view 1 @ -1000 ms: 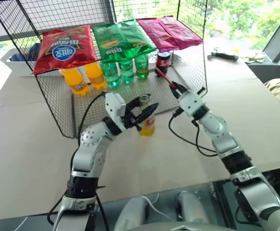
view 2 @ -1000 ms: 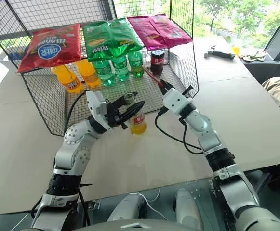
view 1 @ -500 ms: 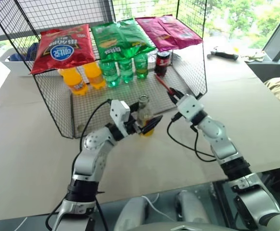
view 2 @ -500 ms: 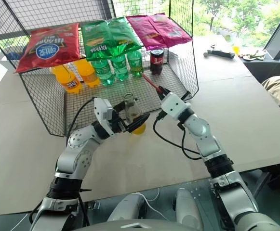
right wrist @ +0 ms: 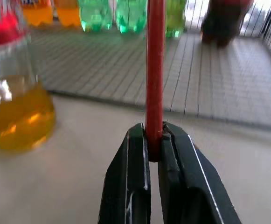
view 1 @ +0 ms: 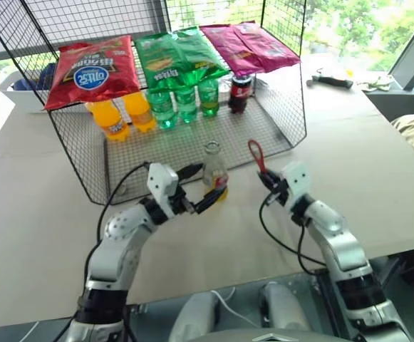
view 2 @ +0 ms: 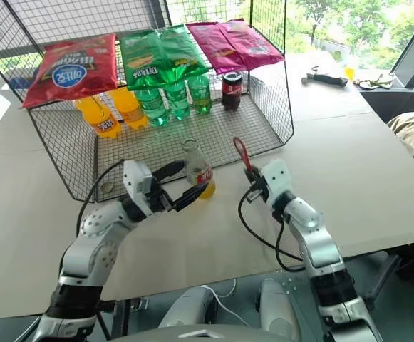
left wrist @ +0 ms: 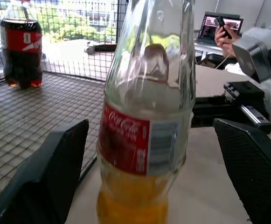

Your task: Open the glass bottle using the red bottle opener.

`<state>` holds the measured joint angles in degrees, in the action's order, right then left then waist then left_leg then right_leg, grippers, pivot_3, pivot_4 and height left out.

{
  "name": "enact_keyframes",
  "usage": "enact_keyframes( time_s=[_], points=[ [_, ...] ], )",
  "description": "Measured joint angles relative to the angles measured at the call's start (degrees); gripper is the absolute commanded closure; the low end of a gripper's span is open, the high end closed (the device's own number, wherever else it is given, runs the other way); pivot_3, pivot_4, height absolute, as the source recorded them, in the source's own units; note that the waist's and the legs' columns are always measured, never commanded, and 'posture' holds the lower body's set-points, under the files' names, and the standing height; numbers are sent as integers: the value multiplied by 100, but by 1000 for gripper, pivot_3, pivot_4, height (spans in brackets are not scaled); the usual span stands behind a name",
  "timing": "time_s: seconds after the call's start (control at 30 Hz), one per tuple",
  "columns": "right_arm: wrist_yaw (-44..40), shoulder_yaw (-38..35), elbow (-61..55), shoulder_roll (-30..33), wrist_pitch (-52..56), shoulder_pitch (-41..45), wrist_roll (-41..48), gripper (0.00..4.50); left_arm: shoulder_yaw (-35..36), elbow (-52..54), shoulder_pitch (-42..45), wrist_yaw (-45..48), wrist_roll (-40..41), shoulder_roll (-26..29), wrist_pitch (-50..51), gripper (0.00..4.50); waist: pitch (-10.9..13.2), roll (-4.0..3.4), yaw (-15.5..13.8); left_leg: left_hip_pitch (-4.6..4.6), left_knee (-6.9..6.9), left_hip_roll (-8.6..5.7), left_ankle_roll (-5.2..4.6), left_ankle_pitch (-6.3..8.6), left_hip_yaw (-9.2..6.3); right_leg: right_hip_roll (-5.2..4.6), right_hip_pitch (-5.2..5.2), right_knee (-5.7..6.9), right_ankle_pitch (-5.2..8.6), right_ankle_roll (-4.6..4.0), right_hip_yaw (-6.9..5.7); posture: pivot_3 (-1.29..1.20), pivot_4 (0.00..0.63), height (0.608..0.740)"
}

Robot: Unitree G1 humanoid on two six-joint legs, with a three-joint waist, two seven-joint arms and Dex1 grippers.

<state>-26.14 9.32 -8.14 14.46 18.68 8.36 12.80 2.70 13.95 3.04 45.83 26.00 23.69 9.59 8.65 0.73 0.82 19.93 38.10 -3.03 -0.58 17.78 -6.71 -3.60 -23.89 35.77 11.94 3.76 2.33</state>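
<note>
glass bottle [view 1: 214,169] upright on worktop [view 1: 43,235] at wire rack's [view 1: 85,160] front edge, cap area hard to make out. left tool [view 1: 196,187] spread wide either side of bottle, not touching. right tool [view 1: 266,179] clamped on red bottle opener [view 1: 255,155], ring end up, just right of bottle. green bottles [view 1: 185,103], orange bottles [view 1: 121,115], cola bottle [view 1: 241,92] behind in rack.

Glass bottle [left wrist: 147,116]: red label [left wrist: 123,144] bearing white "Coca-Cola" script, running horizontally; a barcode panel [left wrist: 160,145] beside it, digits unreadable.
Dark cola bottle [left wrist: 21,44] in the wire rack: red label with a white swoosh, no words readable.
Red snack bag [view 1: 92,70] on the rack top: blue oval logo, lettering upside down and unreadable.
Green snack bag [view 1: 174,57]: print too small to read.
</note>
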Motion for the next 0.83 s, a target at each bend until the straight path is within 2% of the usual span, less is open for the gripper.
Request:
enact_keyframes(
  time_s=[0.07,0.27,0.4,0.57,0.73,0.83],
  points=[
    [-84,-79,-278,98,478,-93,260,2917,89,128,-225,3,15,85,3,0,0,0,2,-2,0,3,-16,9,0,2,1,0,0,0,-1,0,150,740],
    [-358,-311,-952,623,1217,-480,692,93,549,285,-1289,-3,48,388,15,0,3,-2,-12,-1,-2,4,-17,10,-1,2,5,-9,2,2,-7,0,150,740],
    [-484,-687,-998,1058,1098,-718,713,93,897,460,-1957,-178,10,498,18,0,3,-2,-26,-1,2,2,-28,17,0,-3,13,-13,3,4,-12,0,150,740],
    [-940,-1088,-980,1585,210,-1165,542,93,1101,752,-2802,-463,-198,512,14,0,5,2,-16,-3,0,11,-30,19,2,0,14,-16,5,6,-14,0,150,740],
    [-1651,-1266,-981,1926,-807,-1825,541,93,1199,1029,-3312,-785,-583,504,-46,0,9,4,-24,-5,2,11,-34,21,8,-3,21,-19,7,10,-14,0,150,740],
    [-1858,-1423,-968,2011,-1046,-1945,552,93,1247,1043,-3358,-880,-675,488,-117,0,12,8,-22,-6,10,13,-35,21,10,-2,25,-19,13,17,-11,0,150,740]
  ],
)
